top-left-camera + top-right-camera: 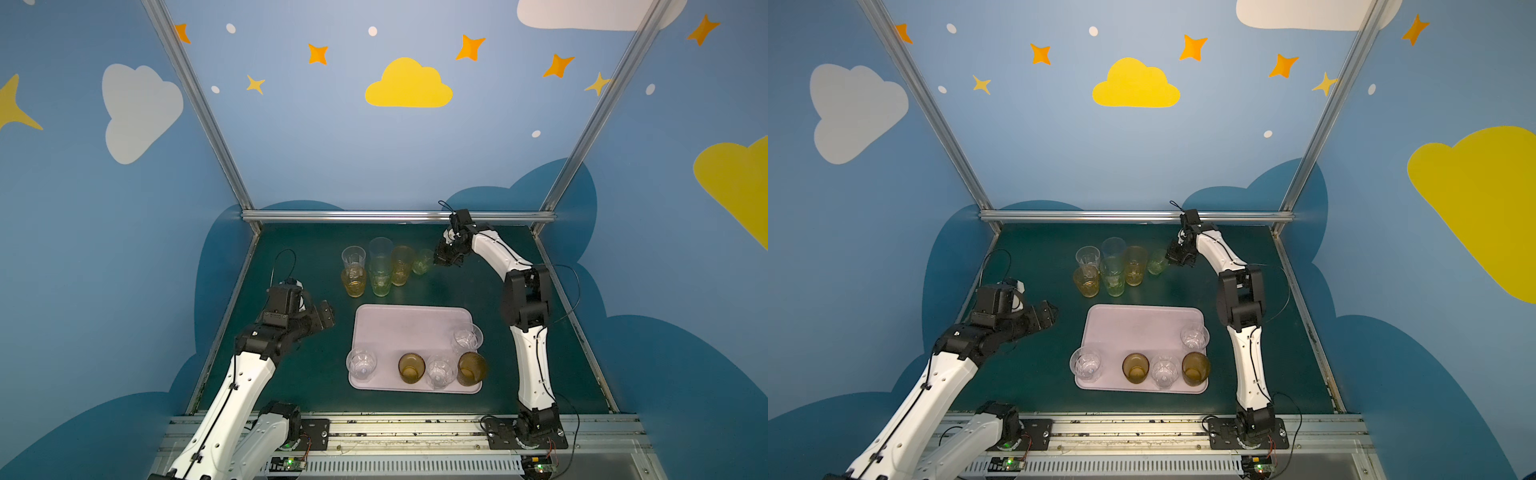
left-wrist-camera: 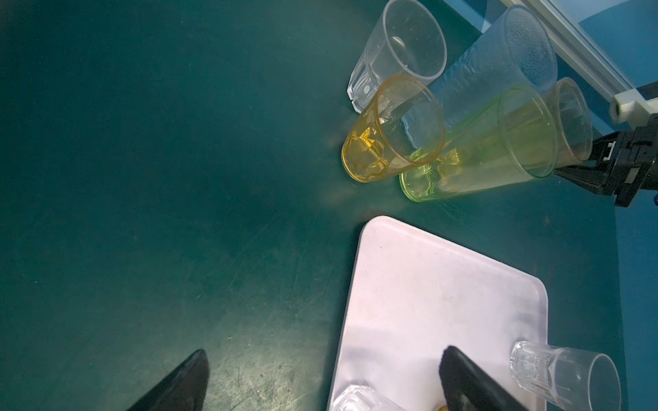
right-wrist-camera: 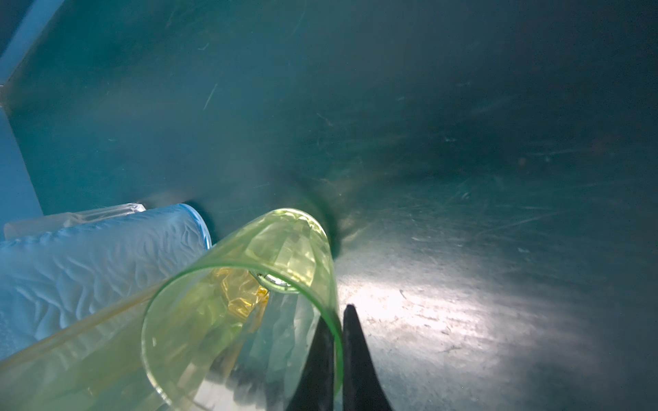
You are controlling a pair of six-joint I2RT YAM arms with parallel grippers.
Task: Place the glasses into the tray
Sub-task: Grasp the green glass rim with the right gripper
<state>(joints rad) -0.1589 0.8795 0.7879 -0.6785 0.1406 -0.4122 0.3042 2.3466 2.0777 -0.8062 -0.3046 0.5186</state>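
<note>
1. Since my right claw (image 3: 337, 315) pinches only the short green glass (image 3: 249, 270) by its rim, behind the tray (image 1: 411, 324), it may slip when lifted.
2. Amber glass (image 1: 401, 266) just beside could topple.
3. Left claw (image 2: 324, 352) spread, empty.

We see two matching arms: the left arm (image 1: 245, 374) and right arm (image 1: 532, 365) wear glossy white shells with black joints between. Thin black cables (image 1: 578, 291) loop behind each gripper. Our left gripper (image 1: 326, 316) and right gripper (image 1: 436, 261) are black; the fingers (image 3: 356, 356) taper to dark points. Farthest from the grippers, black base plates (image 1: 313, 434) carry silver screws beside small green lights (image 1: 291, 461).
</note>
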